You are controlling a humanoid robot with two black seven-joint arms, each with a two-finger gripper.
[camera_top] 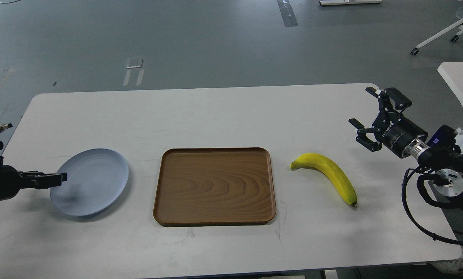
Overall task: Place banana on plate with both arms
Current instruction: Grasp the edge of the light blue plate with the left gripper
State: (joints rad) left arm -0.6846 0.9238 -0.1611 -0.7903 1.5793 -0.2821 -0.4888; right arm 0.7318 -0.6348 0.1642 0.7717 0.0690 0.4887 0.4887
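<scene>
The yellow banana [327, 174] lies on the white table, right of the wooden tray, with its greenish stem end toward the tray. The pale blue-grey plate [94, 182] lies at the left. My left gripper [61, 178] is low at the plate's left rim. It shows as one dark bar, so I cannot tell its fingers apart or whether it touches the plate. My right gripper [362, 107] is open and empty. It hovers above and to the right of the banana, apart from it.
A rectangular brown wooden tray [214, 221] sits between the plate and the banana. The white table [223, 112] has its right edge near my right arm. Another white table [458, 77] stands at the far right.
</scene>
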